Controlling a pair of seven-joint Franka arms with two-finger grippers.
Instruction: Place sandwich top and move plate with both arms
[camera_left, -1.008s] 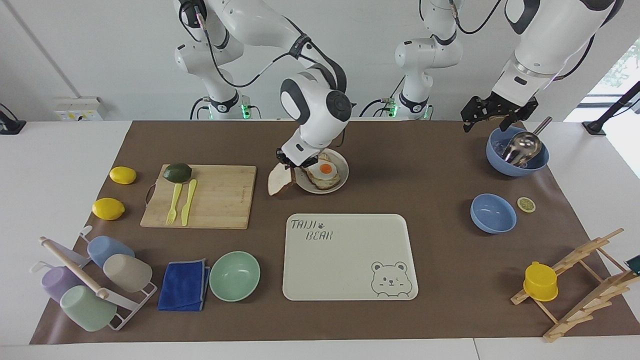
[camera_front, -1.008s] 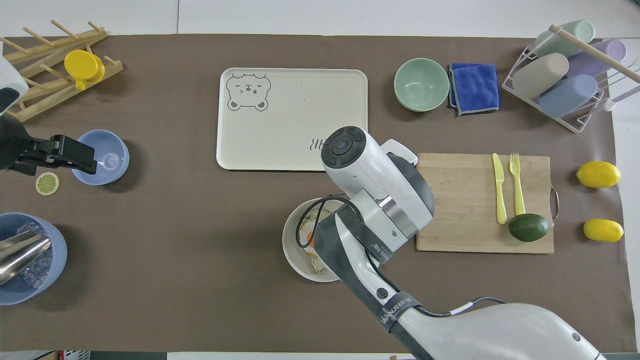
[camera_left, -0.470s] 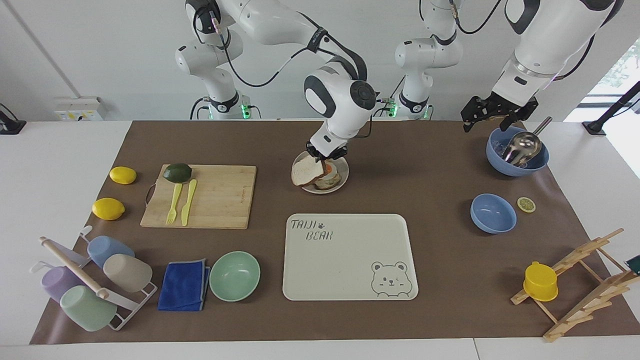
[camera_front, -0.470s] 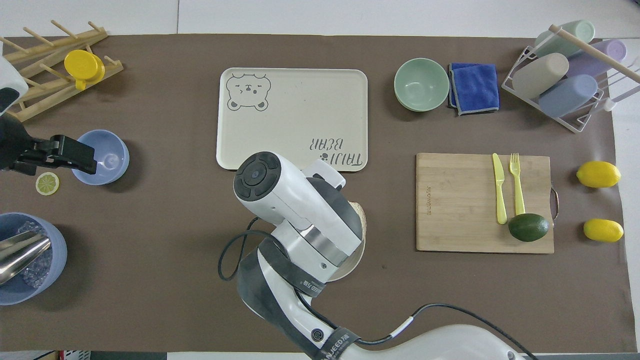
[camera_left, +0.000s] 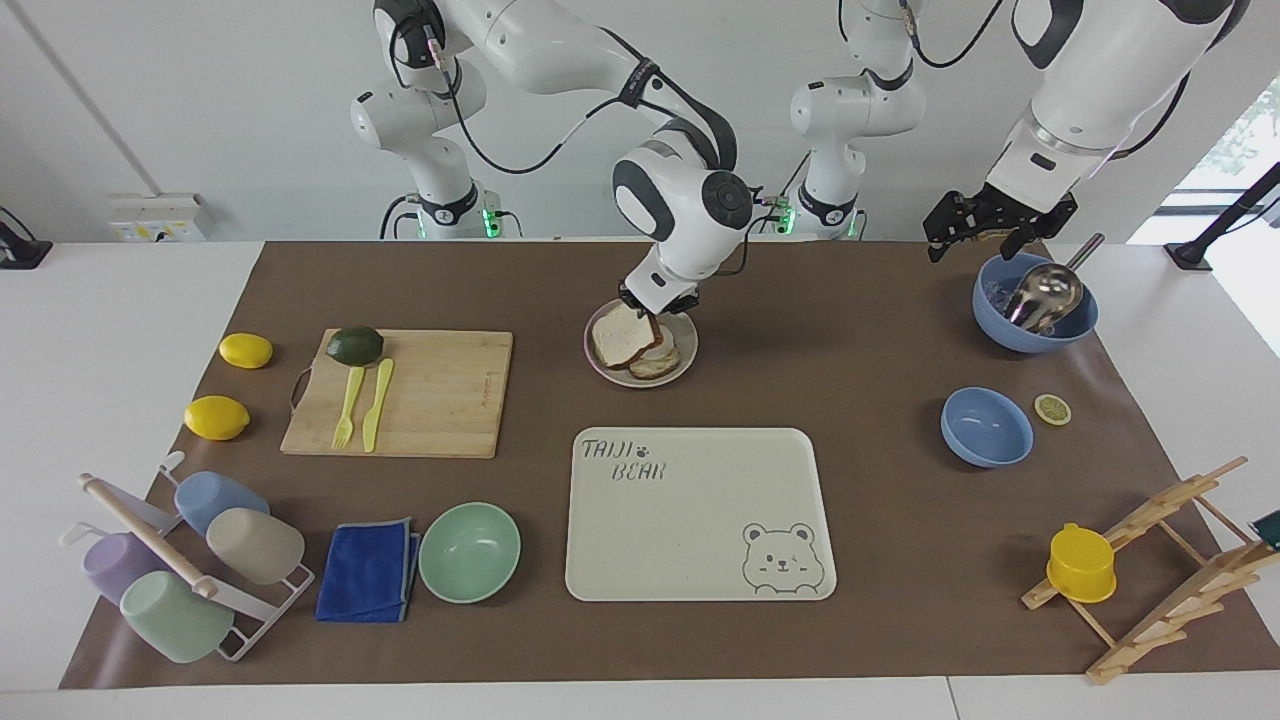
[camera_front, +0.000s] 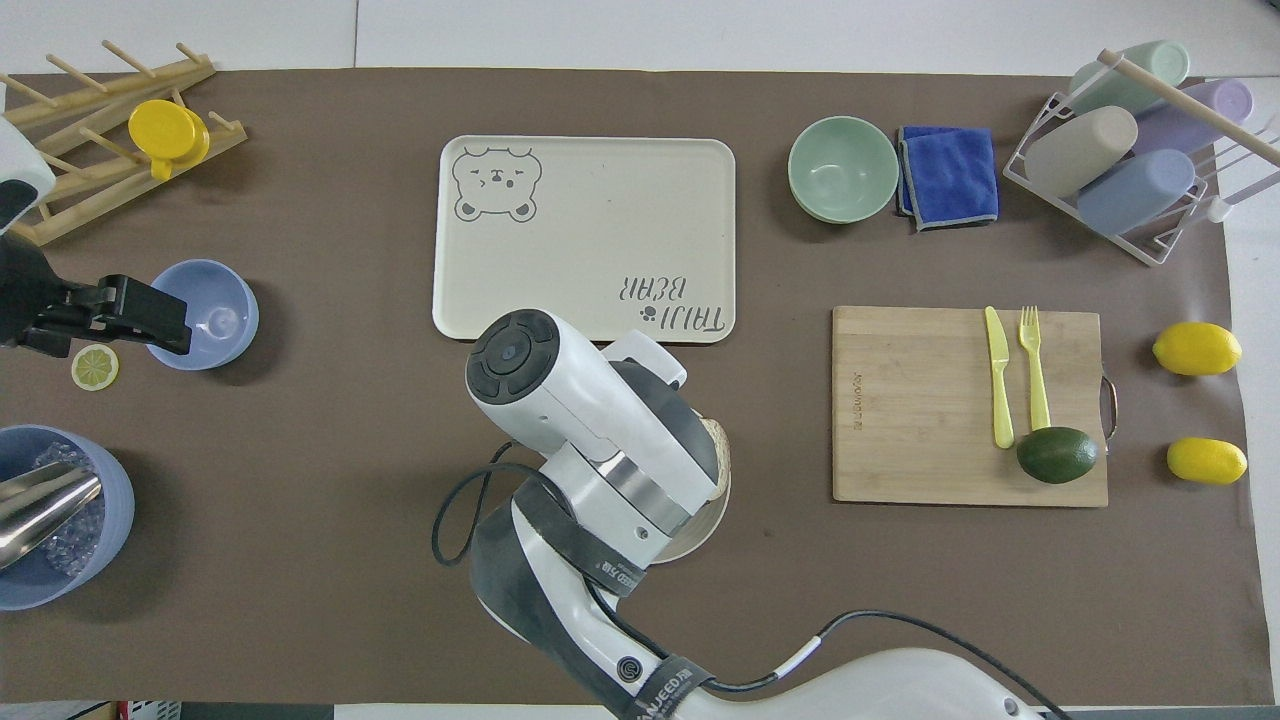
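The sandwich top (camera_left: 618, 340), a pale slice with a brown crust, lies slightly tilted on the lower toast (camera_left: 662, 362) on the small round plate (camera_left: 689, 352). My right gripper (camera_left: 652, 308) is shut on the slice's edge nearest the robots, just above the plate. In the overhead view the right arm covers most of the plate (camera_front: 712, 512), and only a strip of the sandwich top (camera_front: 720, 445) shows. My left gripper (camera_left: 980, 238) waits open and empty above the small blue bowl.
The cream bear tray (camera_left: 700, 515) lies farther from the robots than the plate. A cutting board (camera_left: 430, 395) with an avocado, knife and fork lies toward the right arm's end. A mint bowl (camera_left: 469, 551), a small blue bowl (camera_left: 986, 427) and a lemon slice (camera_left: 1052, 409) sit on the mat.
My right gripper carried the slice from beside the plate to over it and lowered it onto the egg toast, which it now covers. The left arm stayed put.
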